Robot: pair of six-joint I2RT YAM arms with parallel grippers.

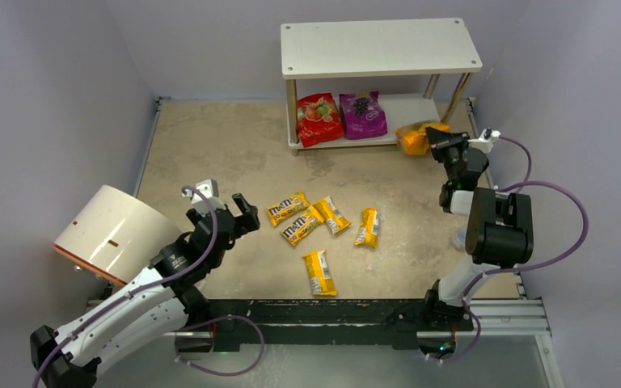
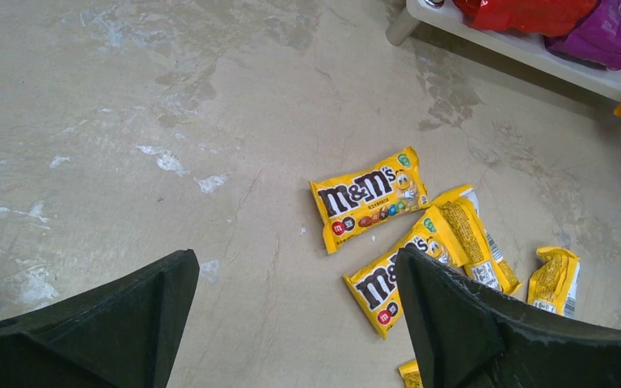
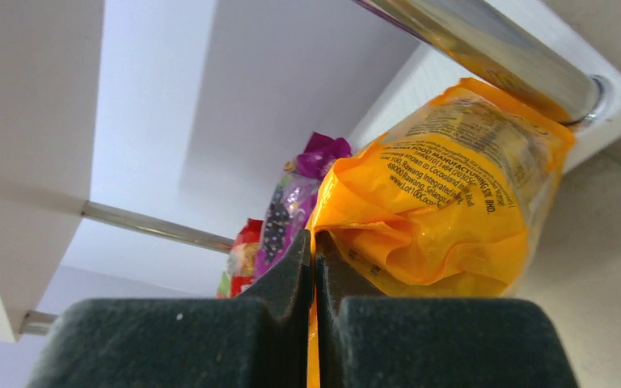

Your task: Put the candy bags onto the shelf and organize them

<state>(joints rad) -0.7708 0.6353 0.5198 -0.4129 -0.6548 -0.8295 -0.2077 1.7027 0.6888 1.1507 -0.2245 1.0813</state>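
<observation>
The white two-tier shelf (image 1: 380,47) stands at the back. On its lower tier lie a red pouch (image 1: 318,119) and a purple pouch (image 1: 362,115). My right gripper (image 1: 437,137) is shut on the edge of the orange pouch (image 1: 415,136), holding it at the lower tier's right end by a metal leg (image 3: 485,48); the pouch (image 3: 445,202) fills the middle right of the right wrist view. Five yellow M&M's packets (image 1: 288,208) lie on the table's middle. My left gripper (image 1: 238,212) is open and empty, just left of them; the packets (image 2: 368,198) show ahead of its fingers (image 2: 453,315).
A white cylinder with an orange rim (image 1: 113,234) lies on its side at the left, next to the left arm. Grey walls close in the table on the left, back and right.
</observation>
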